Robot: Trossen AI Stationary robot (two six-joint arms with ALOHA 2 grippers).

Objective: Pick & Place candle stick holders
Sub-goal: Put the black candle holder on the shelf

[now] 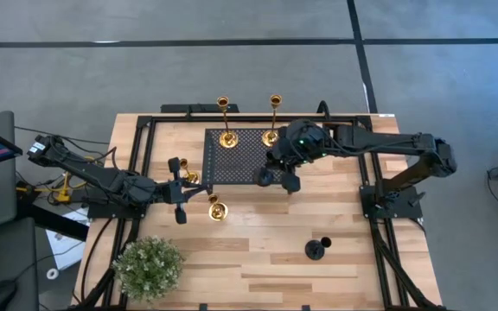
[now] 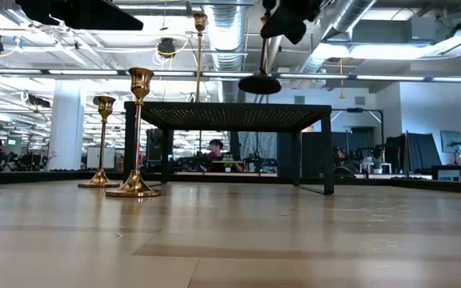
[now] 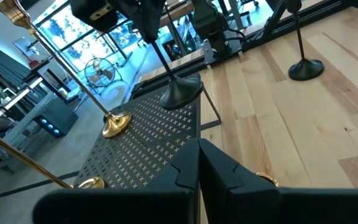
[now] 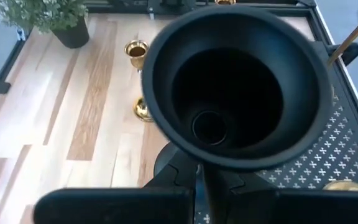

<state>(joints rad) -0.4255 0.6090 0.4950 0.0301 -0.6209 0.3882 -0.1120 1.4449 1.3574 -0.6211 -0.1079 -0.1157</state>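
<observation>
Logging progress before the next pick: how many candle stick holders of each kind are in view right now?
tall gold holders: 2
short gold holders: 2
black holders: 2
Total: 6

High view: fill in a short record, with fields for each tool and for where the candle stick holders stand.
right tool: shut on black holder, above the stand
left tool: shut, empty, beside stand
tall gold holders: two, on stand
short gold holders: two, on table
other black holder: on table
</observation>
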